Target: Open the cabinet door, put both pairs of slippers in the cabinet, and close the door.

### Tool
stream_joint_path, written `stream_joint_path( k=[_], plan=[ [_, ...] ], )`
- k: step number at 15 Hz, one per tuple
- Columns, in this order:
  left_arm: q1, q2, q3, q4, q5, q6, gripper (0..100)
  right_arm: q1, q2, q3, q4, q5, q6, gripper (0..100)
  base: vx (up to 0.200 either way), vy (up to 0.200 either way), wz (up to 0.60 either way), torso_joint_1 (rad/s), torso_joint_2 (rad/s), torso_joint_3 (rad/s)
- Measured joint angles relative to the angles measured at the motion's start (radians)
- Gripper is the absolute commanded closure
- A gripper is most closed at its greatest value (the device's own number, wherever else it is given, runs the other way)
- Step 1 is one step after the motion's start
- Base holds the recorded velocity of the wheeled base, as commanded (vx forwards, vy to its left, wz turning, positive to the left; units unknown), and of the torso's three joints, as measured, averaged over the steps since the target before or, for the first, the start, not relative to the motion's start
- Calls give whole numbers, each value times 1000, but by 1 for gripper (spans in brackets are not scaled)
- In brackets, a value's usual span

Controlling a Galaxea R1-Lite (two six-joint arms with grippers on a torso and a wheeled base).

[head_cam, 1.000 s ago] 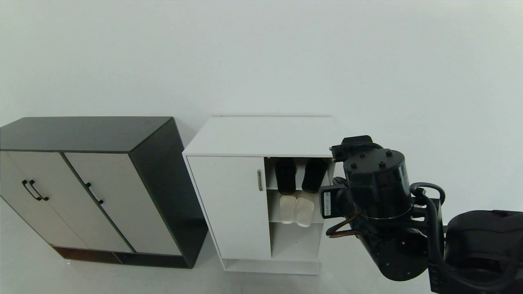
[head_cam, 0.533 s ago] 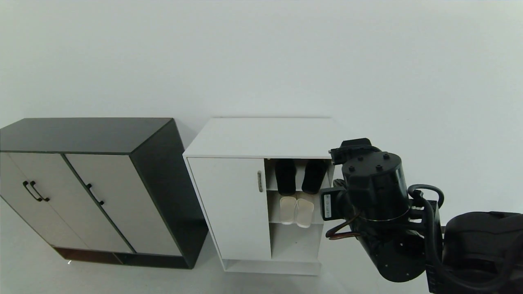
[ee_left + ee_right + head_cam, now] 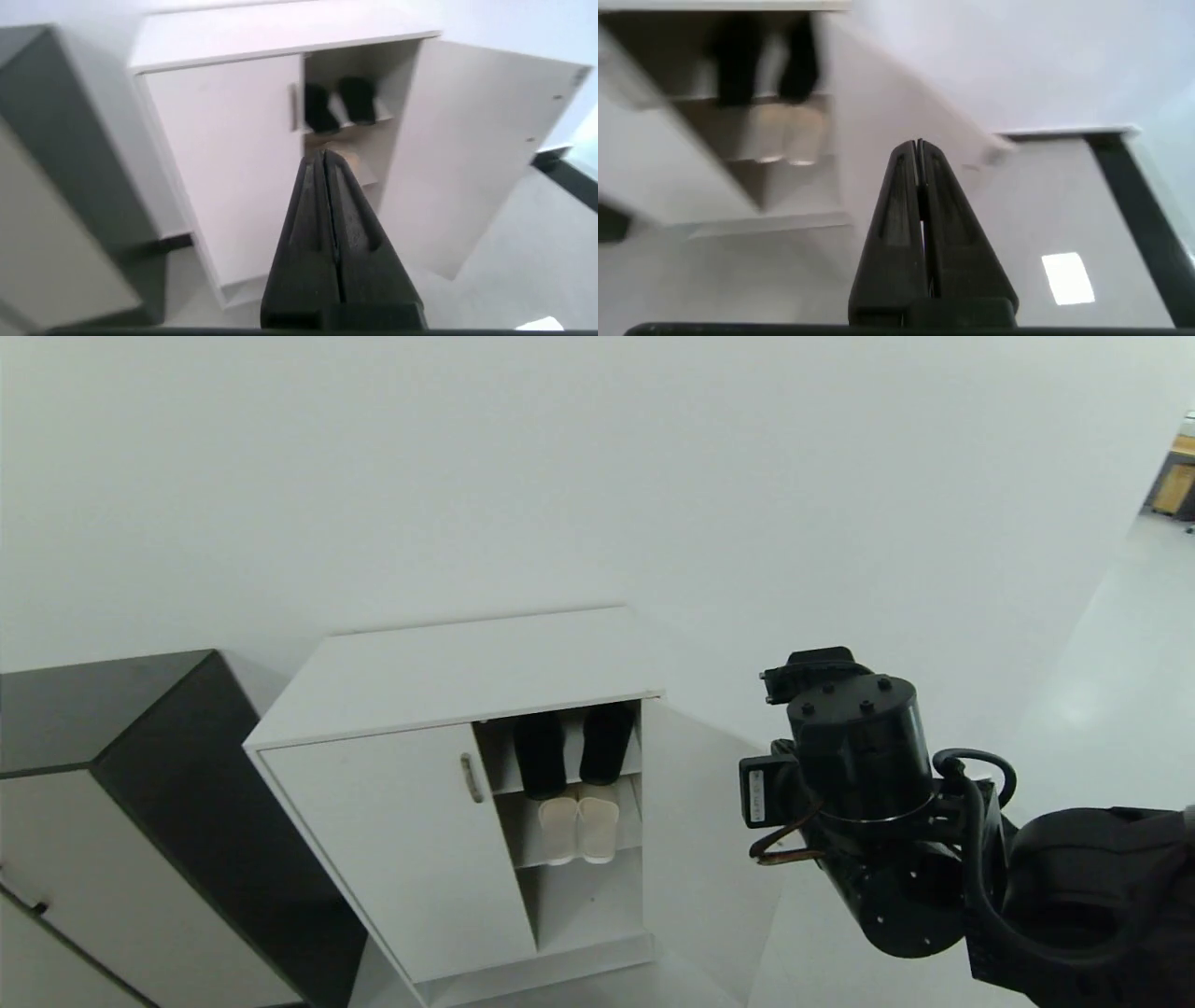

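With the black slippers [image 3: 571,747] on the top shelf of the white cabinet [image 3: 448,672] and the white slippers [image 3: 579,829] just below, only shutting the open door [image 3: 700,840] remains, and the left gripper [image 3: 323,157] and right gripper [image 3: 918,147] both show jaws clenched, empty.

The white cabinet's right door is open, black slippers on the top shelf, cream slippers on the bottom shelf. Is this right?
No: the pair of cream slippers lies on the middle shelf, not the bottom one, as the head view shows.

Dark cabinet [image 3: 93,709] cut off by left edge; black slippers [image 3: 540,756] far ends hidden under white cabinet [image 3: 448,667] top.
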Motion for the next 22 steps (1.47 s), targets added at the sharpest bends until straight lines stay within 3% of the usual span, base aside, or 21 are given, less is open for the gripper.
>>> stream_joint_path(
  k=[6, 11, 17, 22],
  plan=[
    [0, 0, 0, 0, 2, 0, 100, -169, 40, -91, -13, 128, -31, 100, 0, 0, 0, 0, 0, 0],
    [0, 0, 0, 0, 2, -1, 100, -199, 69, -156, 32, 150, 0, 100, -200, 0, 0, 7, 2, 3],
    [0, 0, 0, 0, 2, -17, 100, -267, 148, -213, 30, 201, 10, 100, 0, 0, 0, 0, 0, 0],
    [0, 0, 0, 0, 1, -16, 100, -359, 260, -333, 39, 315, 66, 100, 0, 0, 0, 0, 0, 0]
  ],
)
